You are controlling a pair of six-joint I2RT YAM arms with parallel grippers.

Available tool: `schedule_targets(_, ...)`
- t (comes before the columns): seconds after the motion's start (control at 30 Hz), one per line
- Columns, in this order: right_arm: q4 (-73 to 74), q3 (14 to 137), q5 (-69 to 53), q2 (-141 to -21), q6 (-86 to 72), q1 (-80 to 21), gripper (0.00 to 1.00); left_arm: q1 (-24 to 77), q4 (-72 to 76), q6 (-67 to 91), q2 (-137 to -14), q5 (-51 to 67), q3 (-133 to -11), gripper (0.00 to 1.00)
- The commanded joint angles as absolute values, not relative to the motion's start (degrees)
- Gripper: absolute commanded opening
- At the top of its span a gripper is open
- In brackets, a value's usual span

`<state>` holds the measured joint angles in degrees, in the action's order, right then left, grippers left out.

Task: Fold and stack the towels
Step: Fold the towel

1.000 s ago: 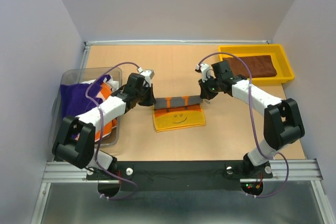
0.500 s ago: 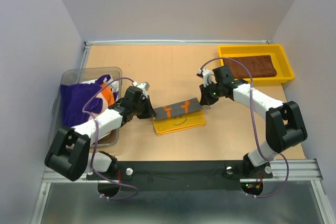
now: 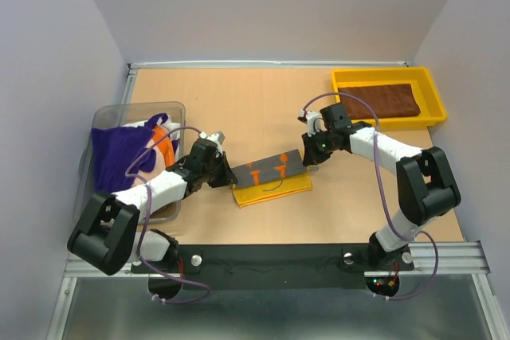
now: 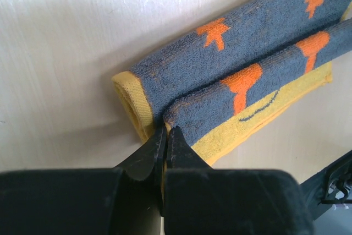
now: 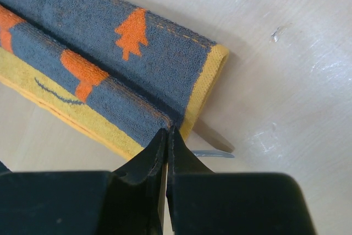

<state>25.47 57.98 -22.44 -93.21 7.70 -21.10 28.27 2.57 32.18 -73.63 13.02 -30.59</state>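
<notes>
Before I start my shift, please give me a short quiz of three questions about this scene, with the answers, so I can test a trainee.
1. True or false: the left gripper and the right gripper each pinch one end of the yellow and grey towel.
2. What lies in the yellow tray?
A. a purple towel
B. a folded brown towel
C. nothing
3. Fill in: the purple towel sits in the clear ____ at the table's left side.

Key:
1. True: both jaws are shut on the towel's edge.
2. B: the brown towel.
3. bin.
</notes>
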Motion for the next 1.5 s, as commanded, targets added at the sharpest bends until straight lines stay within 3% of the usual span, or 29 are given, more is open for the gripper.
schedule_targets(0.0,25.4,57.8,-20.7,-93.4,7.3,-21.0,0.01,28.5,2.8,33.3,-71.8,10.7,-29.5,0.0)
schedule_targets(0.73,25.3,58.8,-19.4,-92.5,6.3,-21.5,0.01,32.7,-2.6,36.6,-62.0,7.4,-28.0,0.0)
schedule_targets(1.1,25.3,57.2,-20.2,-92.6,4.2,-22.4,0.04,34.8,-0.4,38.7,-64.6,8.3,-22.9,0.0)
schedule_targets(1.17,25.3,56.7,-20.2,-92.0,3.0,-22.5,0.09,35.4,-0.3,39.3,-63.5,8.5,-21.9,0.06)
schedule_targets(1.2,25.4,56.1,-20.2,-91.7,2.5,-22.5,0.13,35.7,-0.4,40.2,-62.8,8.9,-21.5,0.17)
schedule_targets(1.27,25.3,55.2,-20.5,-89.9,0.5,-22.6,0.28,36.6,-0.4,41.1,-59.5,9.2,-20.5,0.31)
schedule_targets(1.3,25.4,54.2,-20.7,-89.0,0.2,-22.8,0.33,36.8,-0.3,42.3,-58.3,9.6,-20.1,0.53)
schedule_targets(1.37,25.4,53.4,-21.5,-85.4,-2.1,-23.4,0.45,37.7,-0.7,43.2,-53.5,10.6,-19.2,0.69)
schedule_targets(1.47,25.6,53.2,-21.4,-81.2,-3.8,-26.0,0.54,38.5,-3.0,43.5,-45.4,11.2,-19.7,0.77)
